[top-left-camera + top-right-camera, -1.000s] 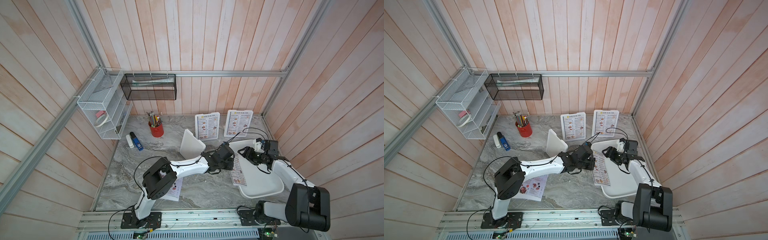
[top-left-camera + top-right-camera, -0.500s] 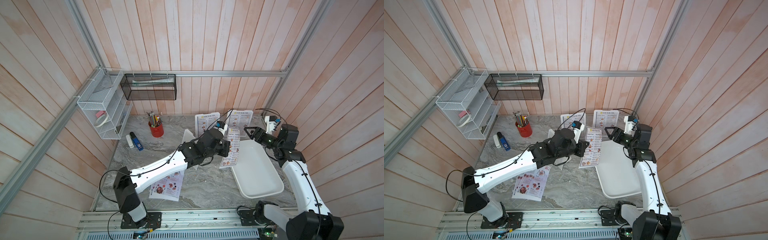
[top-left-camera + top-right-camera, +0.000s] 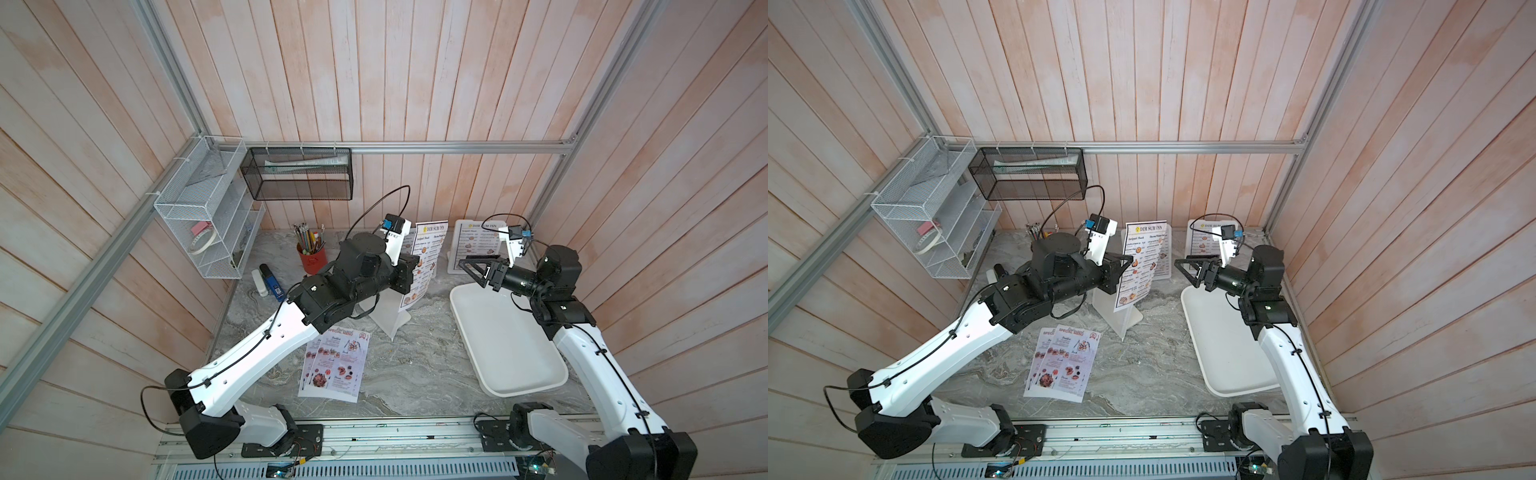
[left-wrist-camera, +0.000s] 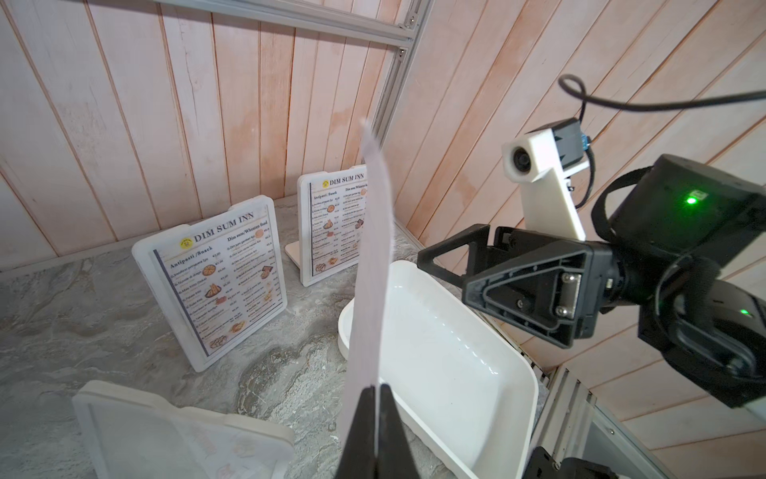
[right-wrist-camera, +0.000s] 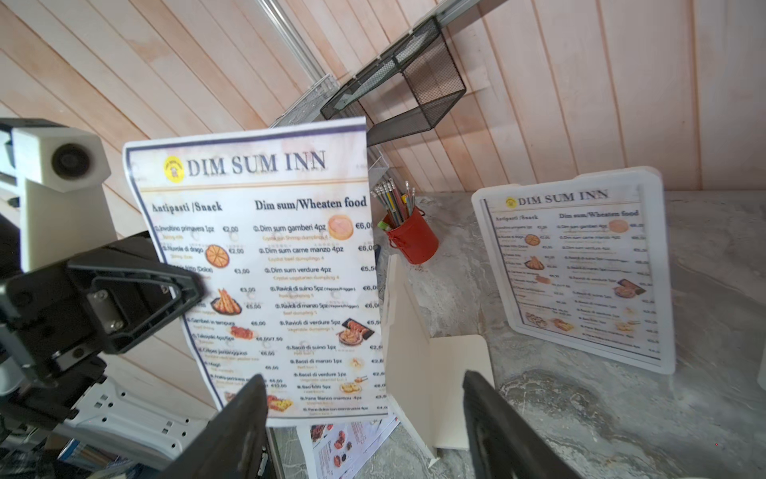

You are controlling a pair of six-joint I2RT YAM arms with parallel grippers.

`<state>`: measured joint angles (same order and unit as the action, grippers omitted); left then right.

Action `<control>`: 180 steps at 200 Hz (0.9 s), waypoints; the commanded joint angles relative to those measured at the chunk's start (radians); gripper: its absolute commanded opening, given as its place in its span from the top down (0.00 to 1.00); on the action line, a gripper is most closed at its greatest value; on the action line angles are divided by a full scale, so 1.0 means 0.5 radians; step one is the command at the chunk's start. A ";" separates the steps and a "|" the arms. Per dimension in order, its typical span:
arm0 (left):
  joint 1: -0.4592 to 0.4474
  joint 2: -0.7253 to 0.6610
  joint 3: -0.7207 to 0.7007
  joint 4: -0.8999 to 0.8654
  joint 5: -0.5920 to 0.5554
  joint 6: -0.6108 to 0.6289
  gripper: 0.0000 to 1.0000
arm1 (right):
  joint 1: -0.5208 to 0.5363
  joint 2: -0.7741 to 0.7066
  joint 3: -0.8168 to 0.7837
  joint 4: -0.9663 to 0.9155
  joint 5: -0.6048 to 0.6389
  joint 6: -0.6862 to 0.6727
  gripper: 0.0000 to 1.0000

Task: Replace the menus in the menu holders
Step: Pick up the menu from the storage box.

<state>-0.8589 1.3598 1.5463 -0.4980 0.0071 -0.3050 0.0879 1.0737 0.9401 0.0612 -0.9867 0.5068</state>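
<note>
Spotted the white tray bare at right, probably for discards. Stood the empty holder mid-table. Lifted the Dim Sum Inn menu beside it, left gripper clamped on its edge; right gripper spread, empty, seemingly awaiting handover.

One Dim Sum Inn menu hangs upright in the air, slightly curled, pinched at a side edge by the left gripper. Two Special Menu sheets lie flat and overlapping near the front. A white holder and a second holder stand side by side at the back, each showing a Dim Sum Inn page. A third holder stands just below the hanging sheet, its back foot showing.
</note>
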 commanded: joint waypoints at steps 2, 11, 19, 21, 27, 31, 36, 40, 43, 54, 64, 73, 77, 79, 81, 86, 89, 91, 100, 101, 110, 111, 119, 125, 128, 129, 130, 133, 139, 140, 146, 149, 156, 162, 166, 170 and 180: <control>0.014 -0.074 -0.052 -0.088 0.067 0.117 0.99 | 0.049 0.011 -0.046 0.135 -0.196 -0.101 0.24; 0.015 -0.090 -0.054 -0.104 0.083 0.128 0.99 | 0.072 0.019 -0.054 0.141 -0.219 -0.141 0.24; 0.014 -0.102 -0.059 -0.105 0.093 0.135 0.99 | 0.097 0.032 -0.065 0.180 -0.246 -0.153 0.24; 0.015 -0.105 -0.062 -0.105 0.097 0.137 0.99 | 0.102 0.033 -0.069 0.194 -0.251 -0.154 0.24; 0.015 -0.113 -0.068 -0.108 0.112 0.139 0.99 | 0.122 0.050 -0.081 0.249 -0.271 -0.154 0.24; 0.014 -0.116 -0.073 -0.108 0.124 0.140 0.99 | 0.134 0.060 -0.090 0.287 -0.282 -0.152 0.24; 0.013 -0.121 -0.074 -0.108 0.140 0.145 0.99 | 0.147 0.081 -0.098 0.337 -0.289 -0.145 0.24; 0.015 -0.121 -0.075 -0.109 0.152 0.148 0.99 | 0.154 0.099 -0.103 0.375 -0.292 -0.135 0.24; 0.012 -0.121 -0.076 -0.112 0.160 0.150 0.99 | 0.158 0.114 -0.102 0.395 -0.294 -0.133 0.23; 0.013 -0.127 -0.075 -0.116 0.181 0.159 1.00 | 0.163 0.180 -0.087 0.454 -0.316 -0.133 0.23; 0.015 -0.128 -0.072 -0.119 0.186 0.160 1.00 | 0.162 0.245 -0.064 0.503 -0.349 -0.147 0.22; 0.014 -0.123 -0.065 -0.130 0.204 0.162 0.99 | 0.163 0.299 -0.045 0.572 -0.415 -0.130 0.22; 0.015 -0.126 -0.063 -0.131 0.220 0.159 0.99 | 0.165 0.324 -0.035 0.595 -0.434 -0.120 0.22; 0.013 -0.127 -0.063 -0.128 0.228 0.159 0.99 | 0.166 0.334 -0.028 0.604 -0.444 -0.115 0.22; 0.014 -0.129 -0.064 -0.126 0.236 0.159 0.99 | 0.168 0.345 -0.023 0.615 -0.453 -0.111 0.22; 0.015 -0.131 -0.070 -0.117 0.248 0.158 0.99 | 0.177 0.368 -0.006 0.632 -0.467 -0.110 0.22; 0.014 -0.134 -0.075 -0.113 0.255 0.157 0.99 | 0.187 0.382 0.005 0.634 -0.470 -0.114 0.22; 0.015 -0.135 -0.076 -0.107 0.258 0.157 1.00 | 0.192 0.391 0.012 0.635 -0.473 -0.121 0.22; 0.013 -0.150 -0.101 -0.074 0.295 0.159 1.00 | 0.229 0.431 0.050 0.635 -0.487 -0.147 0.22; 0.014 -0.151 -0.104 -0.068 0.300 0.159 0.99 | 0.233 0.435 0.055 0.635 -0.490 -0.151 0.22; 0.025 -0.174 -0.141 -0.022 0.326 0.157 0.99 | 0.283 0.470 0.089 0.634 -0.535 -0.176 0.22; 0.025 -0.175 -0.144 -0.017 0.331 0.158 0.99 | 0.288 0.473 0.094 0.633 -0.542 -0.179 0.22; 0.041 -0.191 -0.164 0.013 0.371 0.153 0.99 | 0.323 0.489 0.110 0.641 -0.566 -0.192 0.22; 0.059 -0.201 -0.180 0.036 0.403 0.145 0.99 | 0.348 0.488 0.111 0.671 -0.580 -0.185 0.22; 0.067 -0.205 -0.185 0.043 0.415 0.140 1.00 | 0.359 0.484 0.107 0.702 -0.589 -0.173 0.22; 0.070 -0.208 -0.186 0.046 0.418 0.140 0.99 | 0.362 0.481 0.106 0.713 -0.590 -0.167 0.22; 0.072 -0.209 -0.188 0.048 0.423 0.139 0.99 | 0.364 0.480 0.101 0.730 -0.594 -0.159 0.22; 0.083 -0.212 -0.195 0.053 0.432 0.136 0.99 | 0.369 0.472 0.088 0.773 -0.603 -0.128 0.22; 0.098 -0.218 -0.202 0.060 0.446 0.128 0.99 | 0.378 0.454 0.056 0.894 -0.617 -0.056 0.22; 0.101 -0.217 -0.204 0.062 0.448 0.127 0.99 | 0.379 0.451 0.050 0.912 -0.621 -0.038 0.22; 0.116 -0.217 -0.207 0.064 0.457 0.124 0.99 | 0.379 0.431 0.015 1.026 -0.638 0.043 0.22; 0.123 -0.222 -0.208 0.065 0.461 0.122 0.99 | 0.379 0.423 -0.001 1.068 -0.646 0.078 0.23; 0.143 -0.219 -0.211 0.063 0.467 0.118 0.99 | 0.379 0.399 -0.025 1.128 -0.664 0.131 0.24; 0.155 -0.225 -0.213 0.063 0.470 0.118 0.99 | 0.379 0.378 -0.035 1.121 -0.670 0.142 0.25; 0.166 -0.228 -0.217 0.063 0.473 0.117 0.99 | 0.379 0.363 -0.040 1.103 -0.671 0.139 0.26; 0.175 -0.229 -0.220 0.063 0.475 0.114 0.99 | 0.379 0.351 -0.045 1.079 -0.671 0.132 0.28; 0.201 -0.241 -0.232 0.066 0.477 0.113 0.99 | 0.378 0.307 -0.056 1.016 -0.662 0.109 0.30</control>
<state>-0.7841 1.2652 1.4525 -0.4980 0.2104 -0.2474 0.2771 1.2827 0.9310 0.5060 -1.2774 0.5220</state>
